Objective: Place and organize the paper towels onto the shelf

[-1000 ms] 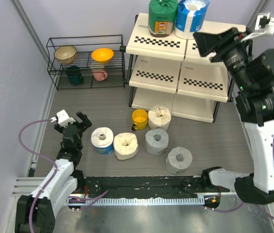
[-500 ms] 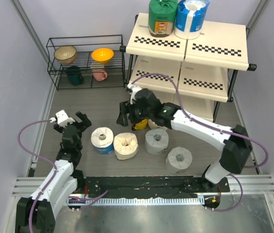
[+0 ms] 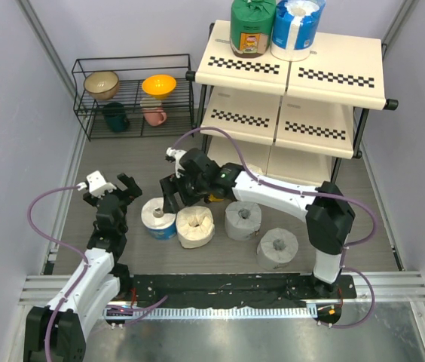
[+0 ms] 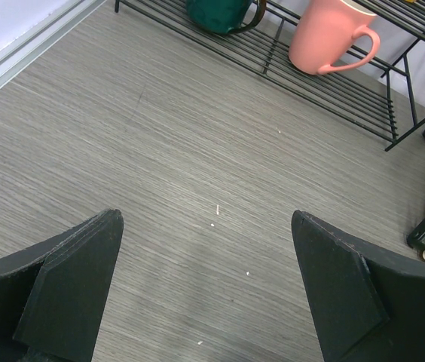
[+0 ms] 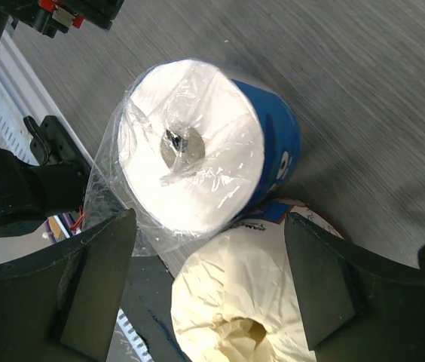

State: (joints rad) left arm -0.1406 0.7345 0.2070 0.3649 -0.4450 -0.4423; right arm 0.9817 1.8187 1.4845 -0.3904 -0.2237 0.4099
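**Right pincer reaching for the blue-wrapped roll**

Top view: your right pincer [image 3: 173,194] is hanging spread just above the plastic-wrapped blue-and-white paper towel roll [image 3: 159,217]. A cream paper roll [image 3: 195,226] is sitting just beside it. The tall cream-panelled, black-framed shelf [image 3: 344,64] is standing well beyond the pincer, carrying a green-wrapped roll [image 3: 252,26] and a second blue-and-white roll [image 3: 297,26] on top.

Left wrist view: your left pincer [image 4: 205,226] is idling spread over the grey wood-grain tabletop [image 4: 197,136].

Right wrist view: the blue-wrapped roll is standing ahead of the parted fingers, untouched.

You are lining up a pick, I judge. Next you are needing to descend, straddle the roll and squeeze. A second ago this arm was up beside the shelf top.
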